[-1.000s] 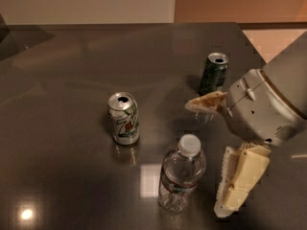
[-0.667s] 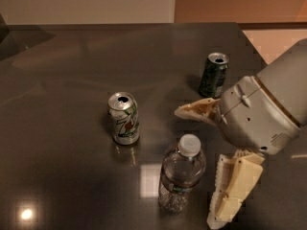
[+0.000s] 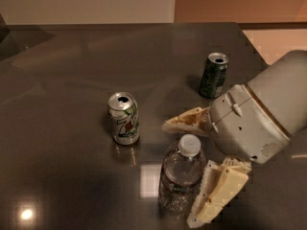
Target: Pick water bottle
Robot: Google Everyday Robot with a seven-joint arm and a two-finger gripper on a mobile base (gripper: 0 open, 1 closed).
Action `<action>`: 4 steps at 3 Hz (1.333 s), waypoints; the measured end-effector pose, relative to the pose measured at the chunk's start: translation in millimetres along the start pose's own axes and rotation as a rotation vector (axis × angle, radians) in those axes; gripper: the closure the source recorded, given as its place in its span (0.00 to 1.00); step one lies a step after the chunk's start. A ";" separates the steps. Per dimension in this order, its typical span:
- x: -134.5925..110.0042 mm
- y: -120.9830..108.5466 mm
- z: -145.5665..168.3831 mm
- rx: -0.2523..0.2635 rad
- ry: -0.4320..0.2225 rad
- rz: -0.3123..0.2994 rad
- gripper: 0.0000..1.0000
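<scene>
One water bottle point(image 3: 180, 176), clear, ribbed, white-capped; two cans: 7UP can point(image 3: 123, 118), green can point(image 3: 214, 74). The tool point(image 3: 178, 173) gapes wide around the bottle, holding nothing.

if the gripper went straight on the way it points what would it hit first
The water bottle, standing right ahead between the open fingers of the gripper at lower right; depth is unclear.

I've got the gripper point(image 3: 178, 173) low over the dark table point(image 3: 62, 71), its jaws spread wide either side of the water bottle point(image 3: 178, 181). One finger point(image 3: 184, 122) sits just behind the white cap, the other point(image 3: 216, 191) close against the bottle's right side. The bottle stands upright. The 7UP can point(image 3: 123, 118) is to its left and the dark green can point(image 3: 214, 74) is farther back.
</scene>
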State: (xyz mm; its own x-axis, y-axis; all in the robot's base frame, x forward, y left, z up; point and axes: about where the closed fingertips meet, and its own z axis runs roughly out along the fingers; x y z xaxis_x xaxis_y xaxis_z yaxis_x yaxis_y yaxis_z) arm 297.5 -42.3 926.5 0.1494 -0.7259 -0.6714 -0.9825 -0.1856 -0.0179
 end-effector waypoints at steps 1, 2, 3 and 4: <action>-6.5 2.0 -2.9 -0.001 -0.028 -0.016 0.39; -15.4 2.2 -13.2 0.011 -0.025 -0.036 0.62; -32.7 0.6 -36.4 0.028 -0.006 -0.060 0.86; -53.0 -3.4 -63.7 0.031 0.039 -0.091 1.00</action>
State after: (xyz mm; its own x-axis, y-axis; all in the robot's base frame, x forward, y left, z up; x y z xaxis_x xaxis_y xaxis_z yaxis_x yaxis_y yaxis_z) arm 300.1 -45.3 1009.3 0.2421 -0.7326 -0.6362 -0.9674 -0.2322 -0.1007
